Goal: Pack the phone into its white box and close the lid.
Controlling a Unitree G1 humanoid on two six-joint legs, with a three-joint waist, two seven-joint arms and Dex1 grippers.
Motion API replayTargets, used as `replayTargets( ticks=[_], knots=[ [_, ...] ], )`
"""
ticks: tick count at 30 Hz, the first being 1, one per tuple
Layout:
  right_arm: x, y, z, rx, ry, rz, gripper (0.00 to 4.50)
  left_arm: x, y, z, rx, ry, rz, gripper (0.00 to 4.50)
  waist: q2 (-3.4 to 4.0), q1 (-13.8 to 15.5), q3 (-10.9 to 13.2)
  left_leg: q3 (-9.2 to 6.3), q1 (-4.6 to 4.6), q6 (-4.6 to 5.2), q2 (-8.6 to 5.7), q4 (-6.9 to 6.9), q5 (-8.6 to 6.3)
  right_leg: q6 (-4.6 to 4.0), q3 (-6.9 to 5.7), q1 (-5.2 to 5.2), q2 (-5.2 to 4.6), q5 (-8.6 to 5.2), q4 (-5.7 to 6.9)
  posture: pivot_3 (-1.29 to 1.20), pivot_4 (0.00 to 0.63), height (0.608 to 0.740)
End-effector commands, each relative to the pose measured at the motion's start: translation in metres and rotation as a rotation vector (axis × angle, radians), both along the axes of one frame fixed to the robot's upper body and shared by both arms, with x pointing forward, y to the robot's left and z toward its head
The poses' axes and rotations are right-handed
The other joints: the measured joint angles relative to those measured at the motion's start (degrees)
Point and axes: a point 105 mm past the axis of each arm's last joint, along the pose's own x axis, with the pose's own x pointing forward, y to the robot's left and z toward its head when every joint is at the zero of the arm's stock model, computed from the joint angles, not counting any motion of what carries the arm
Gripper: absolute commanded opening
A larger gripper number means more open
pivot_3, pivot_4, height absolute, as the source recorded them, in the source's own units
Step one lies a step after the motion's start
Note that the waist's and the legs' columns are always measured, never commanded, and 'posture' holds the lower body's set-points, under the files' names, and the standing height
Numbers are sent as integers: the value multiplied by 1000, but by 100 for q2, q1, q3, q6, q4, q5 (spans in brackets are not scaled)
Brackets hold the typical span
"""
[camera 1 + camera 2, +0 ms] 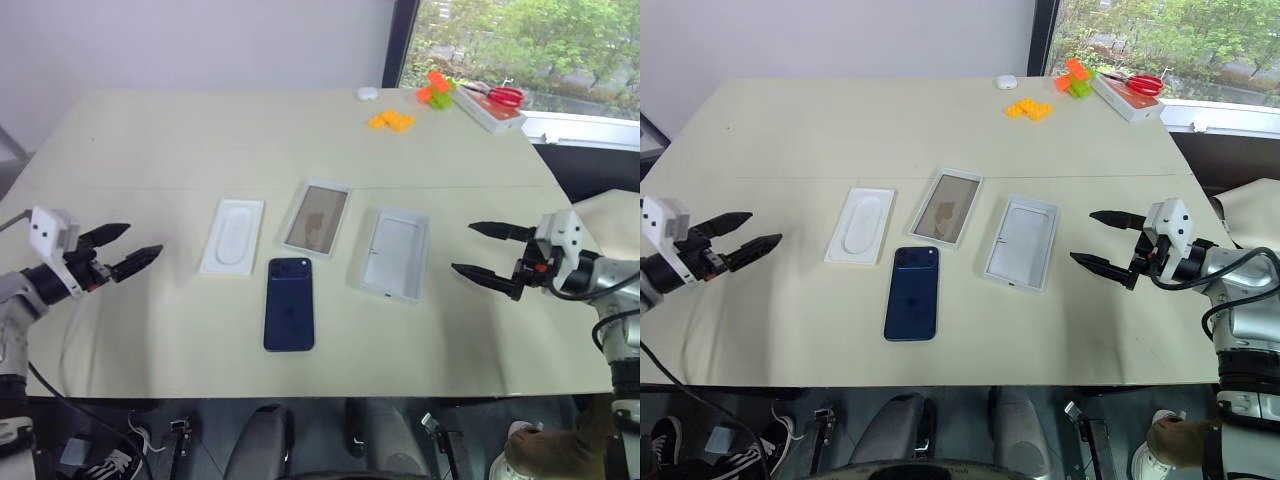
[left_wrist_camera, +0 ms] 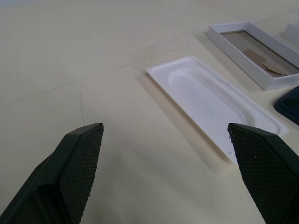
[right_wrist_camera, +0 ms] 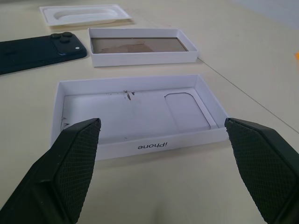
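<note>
The phone (image 1: 289, 304) lies flat on the table (image 1: 150, 140), back up, just in front of the box (image 1: 316, 218). The lid (image 1: 391, 253) rests inside up, to the right of the box, and the insert (image 1: 232, 236) is on its left. Both the left gripper (image 1: 122, 250) and the right gripper (image 1: 489, 253) hover at the table's sides with fingers spread wide, holding nothing. The phone is thin and glossy, so I think the fingers can slip on it or push it away. The insert looks similar to the box, so a wrong target is possible. The lid must be turned over before closing, and it may go on crooked.
</note>
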Motion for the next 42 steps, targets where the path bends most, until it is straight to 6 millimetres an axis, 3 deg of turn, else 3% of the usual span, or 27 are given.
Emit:
replayTargets(
  ticks=[1, 42],
  knots=[
    [-1, -4, 11, -19, -45, -7, 4449, 2, -5, 11, 20, -48, -23, 4500, 0, 0, 0, 0, 0, 0, 0, 0, 0, 0, 0, 0, 0, 0, 0, 0, 150, 740],
    [1, 0, 11, -6, -53, -18, 4449, 9, -21, 12, -50, 29, -43, 4500, 0, -2, 0, 1, 1, 0, -1, 0, 0, 0, 0, 0, 1, 0, 2, 0, 150, 740]
  ],
)
